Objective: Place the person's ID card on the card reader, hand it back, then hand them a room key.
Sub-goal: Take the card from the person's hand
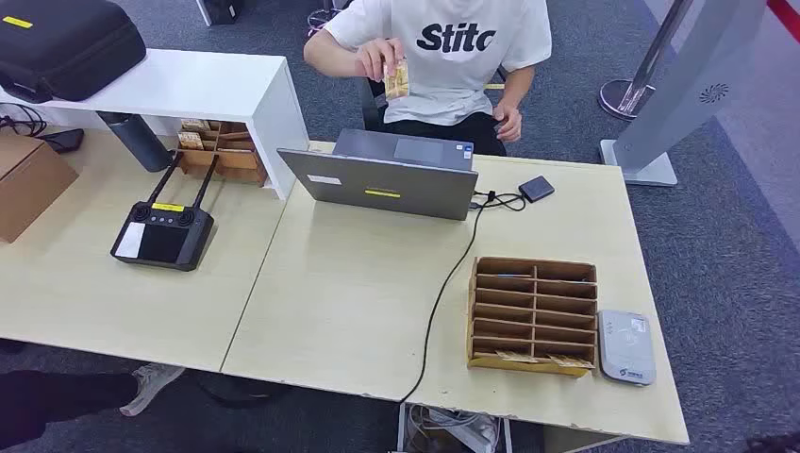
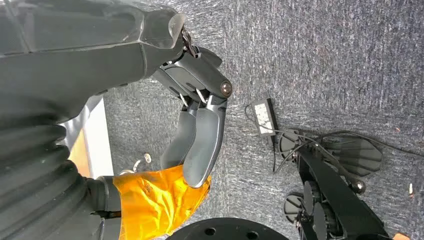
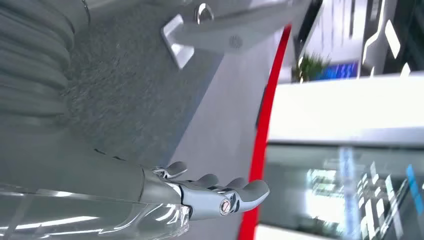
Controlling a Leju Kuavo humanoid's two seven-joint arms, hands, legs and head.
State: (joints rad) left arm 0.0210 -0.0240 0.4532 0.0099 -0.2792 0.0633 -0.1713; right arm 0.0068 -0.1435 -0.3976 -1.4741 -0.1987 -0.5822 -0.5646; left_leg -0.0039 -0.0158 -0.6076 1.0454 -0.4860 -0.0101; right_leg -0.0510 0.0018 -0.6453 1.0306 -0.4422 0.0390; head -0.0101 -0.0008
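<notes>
No step is done. The person holds the card at upper centre; the reader lies lower right. I see my left hand and right hand empty, fingers loosely extended.

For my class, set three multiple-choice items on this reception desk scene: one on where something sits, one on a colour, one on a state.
1. Where is the card reader?
A. beside the wooden slotted box
B. on the laptop
C. on the white shelf

2. What colour is the person's shirt?
A. red
B. white
C. green

3. What is the state of the ID card?
A. lying on the reader
B. in a slot
C. held up in the person's hand

Answers: 1 A, it lies by the box at the table's edge; 2 B, white with dark lettering; 3 C, fingers grip it above the laptop.
</notes>
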